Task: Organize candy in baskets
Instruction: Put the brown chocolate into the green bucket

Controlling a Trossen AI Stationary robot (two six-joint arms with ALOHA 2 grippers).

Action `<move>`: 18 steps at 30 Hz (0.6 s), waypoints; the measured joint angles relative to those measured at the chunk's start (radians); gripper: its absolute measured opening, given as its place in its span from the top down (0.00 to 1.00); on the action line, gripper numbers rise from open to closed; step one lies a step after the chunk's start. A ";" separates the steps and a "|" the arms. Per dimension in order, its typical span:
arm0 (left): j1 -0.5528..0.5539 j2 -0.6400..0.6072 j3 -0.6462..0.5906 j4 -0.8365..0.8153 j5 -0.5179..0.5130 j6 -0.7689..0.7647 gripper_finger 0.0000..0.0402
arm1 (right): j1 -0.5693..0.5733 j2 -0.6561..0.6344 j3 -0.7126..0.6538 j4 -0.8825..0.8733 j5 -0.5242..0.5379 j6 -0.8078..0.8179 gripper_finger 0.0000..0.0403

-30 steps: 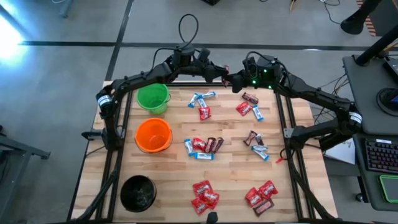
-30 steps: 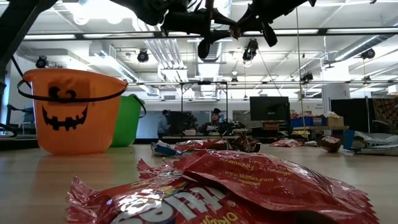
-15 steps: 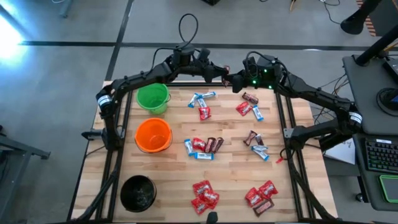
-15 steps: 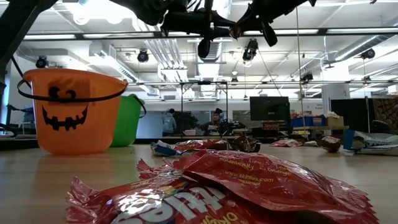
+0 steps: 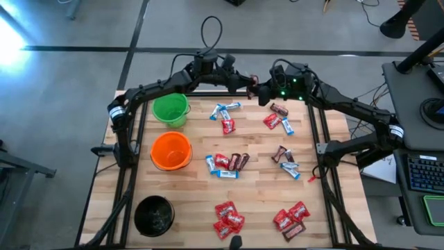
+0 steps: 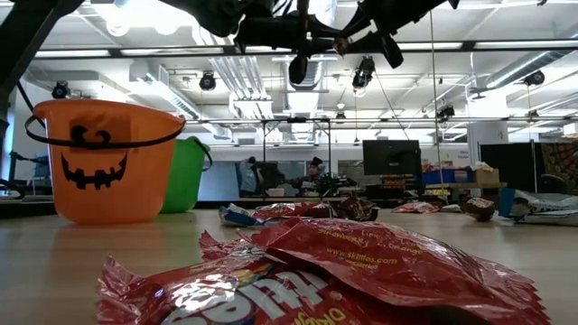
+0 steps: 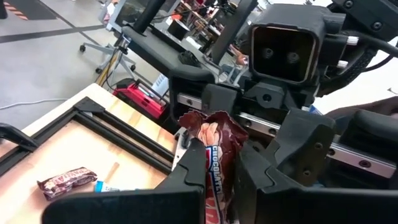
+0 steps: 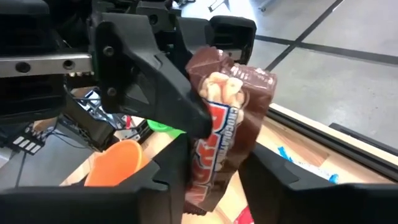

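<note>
Brown candy bar [image 7: 214, 163] pinched in left gripper [image 5: 251, 87] jaws above the table's [image 5: 257, 194] far edge; right gripper [image 5: 262, 92] jaws loosened around it (wrapper between both).

Brown candy bar's [image 8: 217, 143] lower end hidden between dark jaws; wrapper lettering partly covered.

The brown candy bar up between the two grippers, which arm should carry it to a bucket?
Left, probably. The left gripper is shut on the brown candy bar, the right gripper is letting go, and the black bucket sits on the left arm's side.
</note>
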 joint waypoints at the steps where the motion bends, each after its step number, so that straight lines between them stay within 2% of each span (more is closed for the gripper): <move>1: 0.003 0.000 0.000 0.000 0.000 0.000 0.98 | 0.000 -0.003 0.000 -0.010 0.002 0.001 0.67; 12: 0.091 -0.014 0.002 -0.033 0.003 0.005 0.98 | -0.001 -0.063 0.000 -0.122 0.046 0.001 0.58; 15: 0.130 -0.025 0.002 -0.137 0.003 0.045 0.98 | -0.001 -0.081 0.000 -0.171 0.057 0.001 0.58; 18: 0.162 -0.052 0.002 -0.335 -0.021 0.145 0.98 | -0.001 -0.094 0.000 -0.234 0.057 0.002 0.58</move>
